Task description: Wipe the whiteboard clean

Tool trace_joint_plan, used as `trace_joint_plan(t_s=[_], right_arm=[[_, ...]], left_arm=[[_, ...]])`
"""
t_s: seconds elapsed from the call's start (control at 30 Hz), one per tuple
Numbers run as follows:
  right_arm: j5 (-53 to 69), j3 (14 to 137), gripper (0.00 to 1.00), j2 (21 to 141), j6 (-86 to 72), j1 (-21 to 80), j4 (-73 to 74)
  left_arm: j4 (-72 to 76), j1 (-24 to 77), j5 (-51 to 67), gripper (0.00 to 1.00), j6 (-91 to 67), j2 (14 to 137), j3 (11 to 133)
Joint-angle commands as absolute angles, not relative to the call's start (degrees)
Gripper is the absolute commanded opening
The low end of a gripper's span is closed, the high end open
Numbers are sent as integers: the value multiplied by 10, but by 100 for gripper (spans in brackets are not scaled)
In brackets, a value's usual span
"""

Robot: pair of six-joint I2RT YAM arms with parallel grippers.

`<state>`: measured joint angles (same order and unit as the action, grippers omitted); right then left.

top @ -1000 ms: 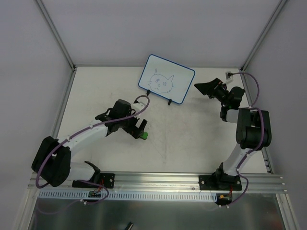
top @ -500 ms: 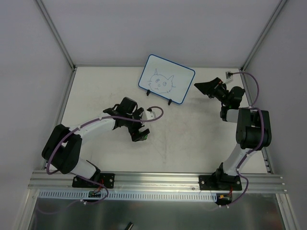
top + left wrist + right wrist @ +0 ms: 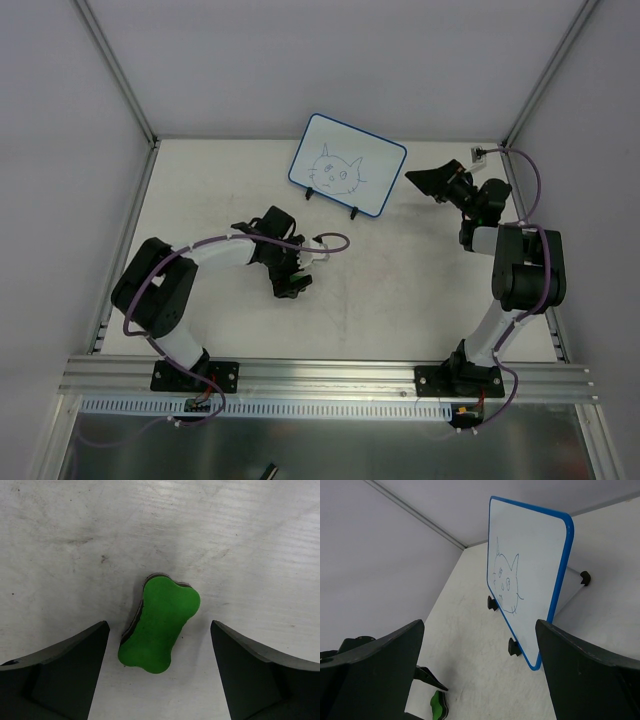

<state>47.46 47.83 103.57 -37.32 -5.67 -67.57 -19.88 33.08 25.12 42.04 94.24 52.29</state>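
Observation:
The whiteboard [image 3: 347, 164], white with a blue rim and a cat-face drawing, stands on two black feet at the back of the table; it also shows in the right wrist view [image 3: 527, 575]. A green bone-shaped eraser [image 3: 160, 624] lies flat on the table between the open fingers of my left gripper [image 3: 159, 630], not touched. From above, the left gripper [image 3: 292, 283] hides most of the eraser. My right gripper [image 3: 432, 182] is open and empty, right of the whiteboard, pointing at it. The eraser also shows low in the right wrist view [image 3: 439, 706].
The table [image 3: 400, 270] is walled by grey panels at the back and sides. A small white piece near the back right corner is part of my right arm's wrist. A metal rail [image 3: 330, 375] runs along the near edge.
My left arm has swung its gripper over the eraser and lowered it, so the eraser now lies between the open fingers. The right arm and the whiteboard have not moved.

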Motion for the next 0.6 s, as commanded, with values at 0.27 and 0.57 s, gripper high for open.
trace_joint_plan(t_s=[0.27, 0.57], right_arm=[[486, 502, 99, 1031, -384, -58, -731], [487, 500, 99, 1042, -410, -63, -764]], left_arm=[[-220, 336, 178, 60, 443, 970, 554], [-215, 341, 171, 31, 442, 969, 559]])
